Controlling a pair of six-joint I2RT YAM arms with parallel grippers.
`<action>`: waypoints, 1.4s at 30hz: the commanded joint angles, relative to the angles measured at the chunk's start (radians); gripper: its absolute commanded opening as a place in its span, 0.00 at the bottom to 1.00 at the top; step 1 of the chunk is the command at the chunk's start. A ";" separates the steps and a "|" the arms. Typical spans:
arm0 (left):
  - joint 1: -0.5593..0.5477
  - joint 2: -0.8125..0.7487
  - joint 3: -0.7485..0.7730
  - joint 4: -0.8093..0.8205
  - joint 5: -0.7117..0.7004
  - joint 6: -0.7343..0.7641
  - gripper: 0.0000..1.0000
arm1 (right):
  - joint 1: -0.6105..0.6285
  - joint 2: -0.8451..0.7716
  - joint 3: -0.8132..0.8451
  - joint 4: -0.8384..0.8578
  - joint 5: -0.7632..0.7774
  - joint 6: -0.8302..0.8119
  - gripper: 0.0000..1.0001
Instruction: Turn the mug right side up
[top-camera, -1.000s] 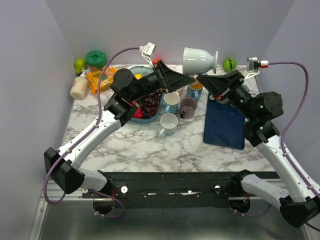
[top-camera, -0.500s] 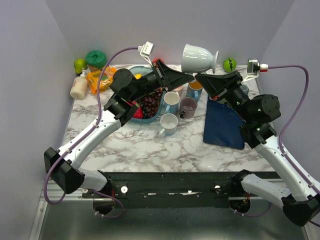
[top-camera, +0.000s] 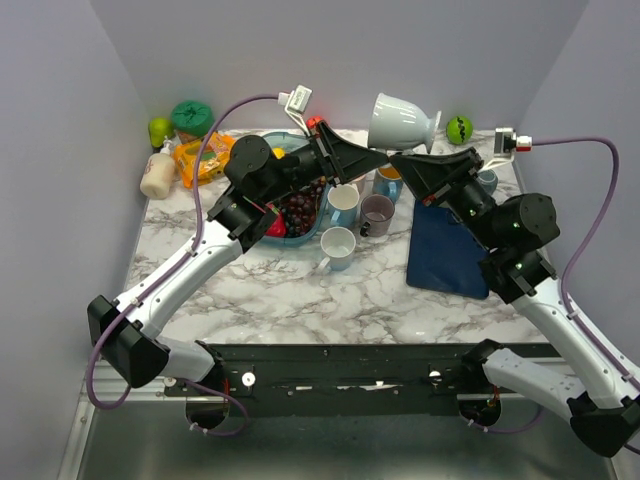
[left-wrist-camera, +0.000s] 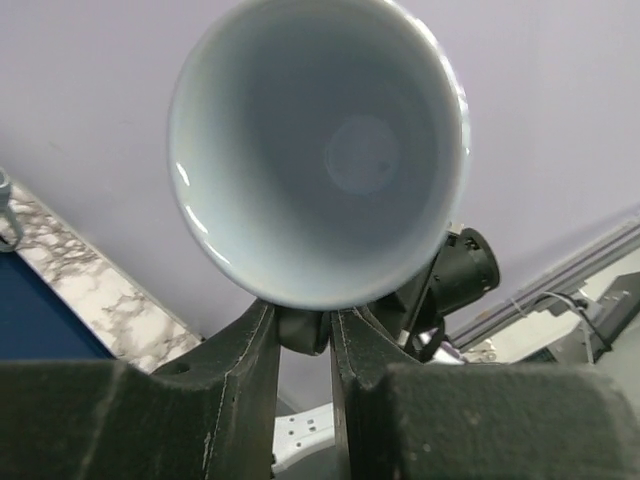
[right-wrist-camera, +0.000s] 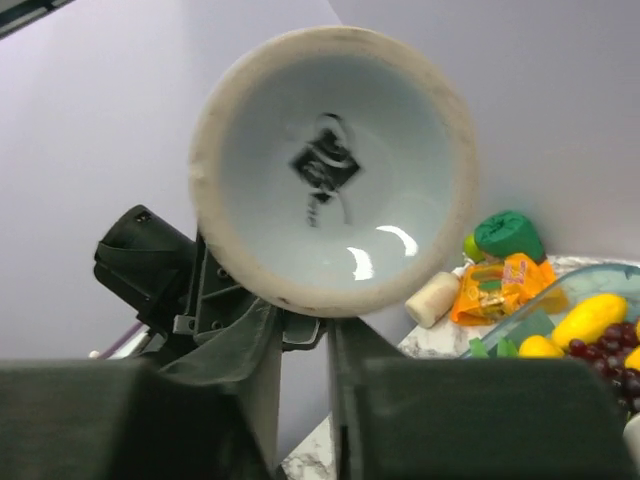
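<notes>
I am looking at the mug (top-camera: 400, 120), a white footed one, and it is hanging in the air on its side above the back of the marble table (top-camera: 300, 300), mouth pointing left and foot pointing right. Both arms are reaching up to it from below. The left gripper (top-camera: 378, 156) is meeting it under the bowl end and the right gripper (top-camera: 400, 160) under the foot end, the two tips lying just beside each other.

Through the left wrist camera I am staring straight into the mug's mouth. The fingers (left-wrist-camera: 240, 380) there are standing close together right under the rim, with a dark, shadowed piece sitting between them and touching both, so I am reading this as a pinch on the mug's underside. Through the right wrist camera I am seeing the hollow base of the foot with a dark stamp in it. Those fingers (right-wrist-camera: 250, 380) are leaving a narrow slit beneath the foot's edge, and I cannot tell whether they are gripping or only resting there.

Below, a white cup (top-camera: 337, 247), a second pale cup (top-camera: 343, 203) and a mauve cup (top-camera: 377, 212) are standing upright close together, with a dark blue mat (top-camera: 450, 245) lying to their right and grapes (top-camera: 298, 212) to their left, partly under the left arm. A green ball (top-camera: 459, 128) is sitting at the back right, and a white bottle (top-camera: 158, 175) and an orange packet (top-camera: 200, 155) are sitting at the back left
</notes>
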 joint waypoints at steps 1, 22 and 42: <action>-0.005 -0.039 0.061 -0.069 -0.109 0.135 0.00 | 0.013 -0.014 -0.024 -0.171 0.040 -0.100 0.47; -0.213 -0.056 -0.061 -0.557 -0.453 0.821 0.00 | 0.014 -0.216 -0.009 -1.037 0.890 0.137 0.79; -0.333 0.148 -0.391 -0.160 -0.684 0.841 0.00 | 0.014 -0.133 0.039 -1.223 0.859 0.213 0.86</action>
